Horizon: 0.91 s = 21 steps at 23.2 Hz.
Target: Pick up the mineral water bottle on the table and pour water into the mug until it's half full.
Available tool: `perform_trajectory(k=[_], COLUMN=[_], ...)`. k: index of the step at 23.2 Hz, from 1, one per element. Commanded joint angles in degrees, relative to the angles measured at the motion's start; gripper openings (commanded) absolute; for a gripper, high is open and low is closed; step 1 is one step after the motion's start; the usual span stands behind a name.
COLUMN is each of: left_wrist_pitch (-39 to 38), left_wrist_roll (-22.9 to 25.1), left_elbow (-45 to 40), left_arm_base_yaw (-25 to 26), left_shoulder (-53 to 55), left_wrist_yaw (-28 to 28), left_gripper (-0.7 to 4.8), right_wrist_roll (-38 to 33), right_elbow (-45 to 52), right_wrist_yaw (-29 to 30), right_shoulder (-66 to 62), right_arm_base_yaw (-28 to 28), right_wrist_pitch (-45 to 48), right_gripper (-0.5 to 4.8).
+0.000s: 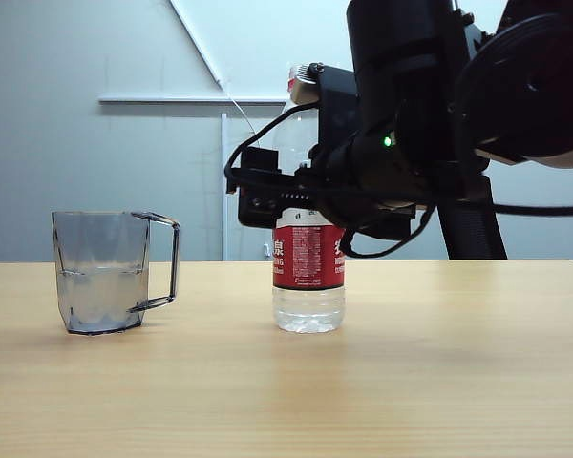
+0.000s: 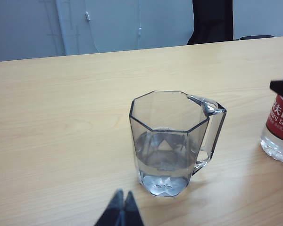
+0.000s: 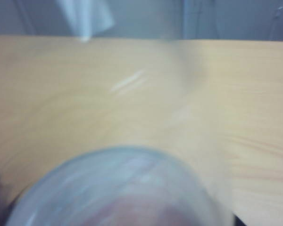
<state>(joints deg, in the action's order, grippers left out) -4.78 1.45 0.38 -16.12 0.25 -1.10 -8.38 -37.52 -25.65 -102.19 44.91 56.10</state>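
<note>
On the left of the exterior view we see the mug (image 1: pixel 103 272), a smoky-grey translucent plastic one with faceted sides that taper to the base. It stands upright on the wide, light wood-grain table (image 1: pixel 439 382), its thin squared handle turned toward the middle. The clear water (image 1: pixel 100 296) inside reaches roughly half its height.

In the left wrist view we look down on the same mug (image 2: pixel 172 141) and its octagonal rim. The left gripper (image 2: pixel 121 212) shows as two dark fingertips pressed together, closed on nothing, near the mug but not touching it.

Well apart from the mug, toward the middle of the table, stands the mineral water bottle (image 1: pixel 308 258). It is a tall clear plastic bottle with a red-and-white label bearing Chinese characters, upright, with some water in its base. Its top is partly hidden behind the right gripper's housing.

The right gripper (image 1: pixel 282 196) sits at the upper, white part of the bottle's label, on the black arm that reaches in from the right. In the exterior view its black housing crosses in front of the bottle, so we cannot tell from there how its fingers stand or whether they press the plastic. The right wrist view is blurred: we make out only the bottle's (image 3: pixel 118 188) rounded clear shoulder very close to the camera, with bare table beyond it.
</note>
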Motion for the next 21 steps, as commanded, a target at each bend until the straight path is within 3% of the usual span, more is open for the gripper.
perform_trajectory(k=[1,4,11,16,17,18,19,20,21], left_wrist_pitch=[0.57,0.57,0.57,0.57,0.59,0.57,0.59,0.57,0.59], left_wrist_roll=[-0.17,-0.17,-0.17,-0.2,-0.2,-0.17,-0.17,-0.17,-0.17], left_elbow=[0.13,0.13,0.13,0.13,0.13,0.13,0.13,0.13,0.13], left_arm_base_yaw=[0.0,0.02,0.02,1.97,3.19,5.75,6.58,6.86,6.86], left_shoulder=[0.09,0.09,0.09,0.09,0.09,0.09,0.09,0.09,0.09], left_wrist_yaw=[-0.22,-0.22,-0.22,-0.63,-0.66,-0.63,-0.31,2.08,2.43], left_gripper=[-0.02,-0.02,-0.02,-0.02,-0.02,-0.02,-0.02,-0.02,-0.02], right_wrist_roll=[-0.17,-0.2,-0.24,-0.66,-0.63,-0.61,-0.59,-0.52,-0.46], right_elbow=[1.75,4.13,9.6,14.69,14.95,15.37,15.47,15.5,15.5], right_wrist_yaw=[-1.53,-5.53,-7.34,-9.38,-9.42,-10.38,-11.74,-14.47,-15.52], right_shoulder=[2.05,4.39,10.1,21.7,23.32,26.08,27.76,30.71,31.82], right_arm_base_yaw=[1.6,3.02,5.16,11.96,13.33,15.45,16.85,19.3,20.39], right_wrist_pitch=[1.38,1.38,1.57,-0.59,-0.83,-1.01,-1.11,-1.29,-1.31], right_gripper=[4.79,4.79,4.79,4.79,4.49,2.86,1.63,-0.14,-0.03])
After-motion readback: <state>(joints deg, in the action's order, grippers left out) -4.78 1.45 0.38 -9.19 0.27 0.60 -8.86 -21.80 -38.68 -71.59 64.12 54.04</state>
